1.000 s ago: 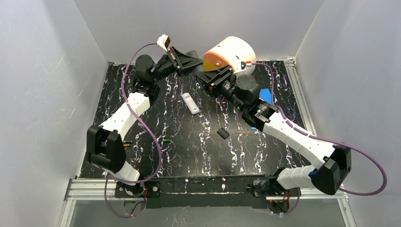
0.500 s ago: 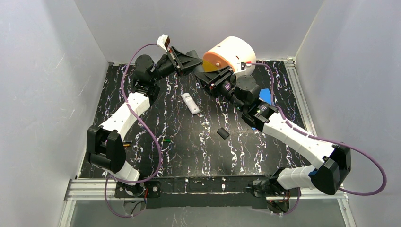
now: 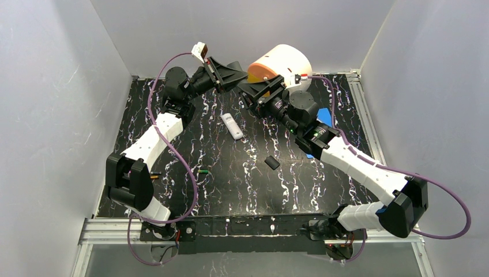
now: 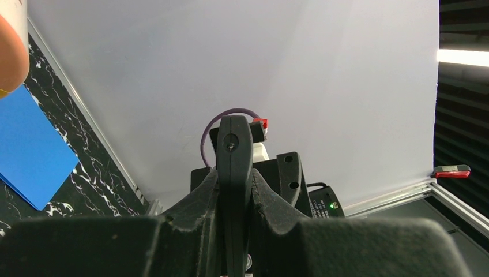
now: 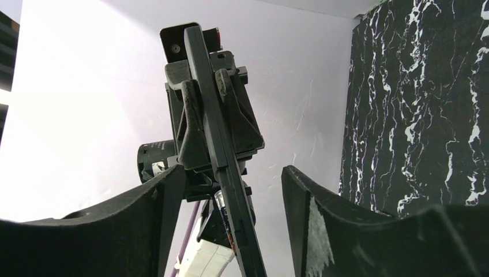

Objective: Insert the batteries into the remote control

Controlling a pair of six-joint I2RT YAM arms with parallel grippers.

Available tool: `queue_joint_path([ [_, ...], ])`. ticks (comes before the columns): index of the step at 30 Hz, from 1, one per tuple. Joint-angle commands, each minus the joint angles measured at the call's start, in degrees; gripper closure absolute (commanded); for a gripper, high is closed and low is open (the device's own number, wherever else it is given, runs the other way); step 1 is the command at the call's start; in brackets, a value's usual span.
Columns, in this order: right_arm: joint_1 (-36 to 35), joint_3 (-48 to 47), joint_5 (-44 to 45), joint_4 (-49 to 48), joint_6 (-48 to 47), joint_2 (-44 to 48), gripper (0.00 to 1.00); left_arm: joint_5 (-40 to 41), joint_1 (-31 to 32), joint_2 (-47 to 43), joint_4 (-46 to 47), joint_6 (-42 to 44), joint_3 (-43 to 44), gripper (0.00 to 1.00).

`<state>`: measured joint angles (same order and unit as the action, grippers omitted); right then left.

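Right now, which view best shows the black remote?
Right wrist: the black remote shows edge-on along most of its length. Left wrist shows only its narrow end; top external barely shows it.

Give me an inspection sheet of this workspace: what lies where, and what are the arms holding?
Surface: black marbled tabletop.
Job's things: black remote held aloft at the far side; green battery lying mid-table; second battery beside the left arm; small black piece, maybe a cover.
Clutter: white remote, white-and-orange cylinder, blue sheet.
Jaws: left jaws shut on the black remote; right jaws open around its end.
Cables: purple cable along each arm.
Surroundings: pale walls on three sides; metal rail at the near edge.
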<state>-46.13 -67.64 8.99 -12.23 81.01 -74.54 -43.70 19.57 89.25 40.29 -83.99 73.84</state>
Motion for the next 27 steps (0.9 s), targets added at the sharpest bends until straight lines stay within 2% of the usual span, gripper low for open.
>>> queue_joint_path([
  [1, 0.9, 0.4, -0.2, -3.5, -1.5, 1.1, 0.26, -0.4, -0.1, -2.2, 2.2, 1.8, 0.2, 1.00],
  [4, 1.4, 2.1, -0.8, -4.6, -4.1, 2.5, 0.19, -0.6, -0.1, -2.2, 2.3, 2.7, 0.1, 1.00],
  [8, 2.5, 3.2, -3.8, -4.4, -10.2, 4.4, 0.17, -1.4, -0.2, -2.2, 2.3, 4.4, 0.2, 1.00],
  [12, 3.4, 1.7, -5.1, 1.5, -23.1, 7.0, 0.16, -2.6, -0.6, -2.6, 0.5, 8.2, -0.8, 1.00],
  [14, 4.1, 0.8, -6.0, 5.1, -27.5, 8.0, 0.11, -3.2, -0.6, -3.0, -1.6, 10.8, -2.7, 1.00],
  [19, 6.2, 0.2, -14.4, 11.7, -37.4, 7.4, 0.09, -3.9, -0.7, -4.6, -8.5, 18.1, -8.2, 1.00],
  [21, 6.5, 0.0, -19.8, 15.4, -42.5, 5.2, 0.11, -3.6, -0.7, -5.4, -11.5, 21.6, -10.8, 1.00],
  [24, 6.5, 1.3, -26.1, 18.6, -49.3, 2.1, 0.21, -3.3, -0.6, -6.1, -16.3, 28.3, -14.5, 1.00],
  [27, 6.1, 4.5, -27.9, 17.6, -52.0, 0.6, 0.28, -0.3, -0.4, -6.2, -25.7, 36.9, -16.6, 1.00],
])
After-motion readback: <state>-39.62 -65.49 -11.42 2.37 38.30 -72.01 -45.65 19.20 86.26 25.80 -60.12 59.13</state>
